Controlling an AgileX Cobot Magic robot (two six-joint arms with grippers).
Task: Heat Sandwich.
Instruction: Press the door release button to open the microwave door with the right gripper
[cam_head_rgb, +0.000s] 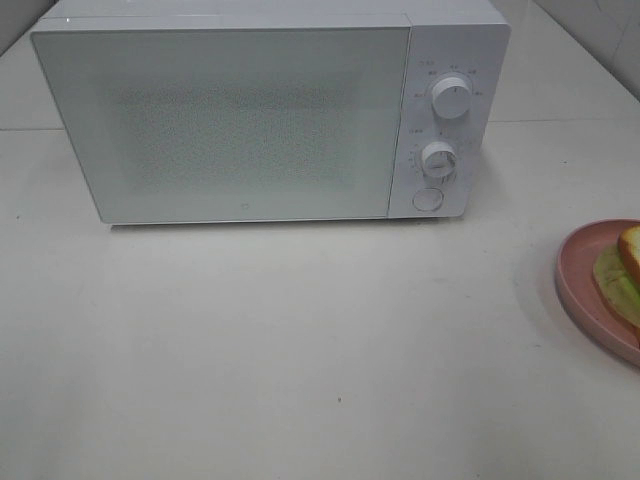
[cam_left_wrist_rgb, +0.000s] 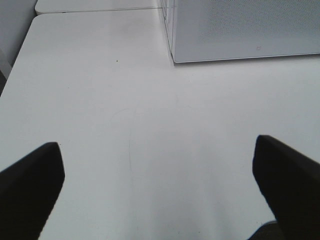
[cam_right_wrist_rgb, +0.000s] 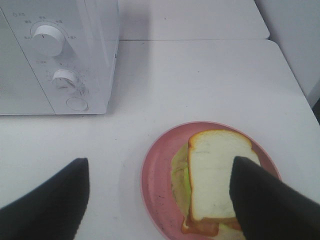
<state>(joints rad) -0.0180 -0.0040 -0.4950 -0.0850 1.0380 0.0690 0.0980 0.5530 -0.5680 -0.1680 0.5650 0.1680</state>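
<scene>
Black fingers of the left gripper (cam_left_wrist_rgb: 157, 147) are standing wide apart above the white table (cam_left_wrist_rgb: 150, 90), holding nothing. The right gripper (cam_right_wrist_rgb: 160, 162) is hanging with its 2 fingers wide apart too, gripping nothing, above the sandwich (cam_right_wrist_rgb: 212, 175). The sandwich is lying on the pink plate (cam_right_wrist_rgb: 152, 185) at the table's right side, near the shut white microwave (cam_head_rgb: 230, 120).

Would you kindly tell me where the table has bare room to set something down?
The wide table stretch in front of the microwave is bare, up to the pink plate at right. Crowded only there, by the plate and sandwich.
</scene>
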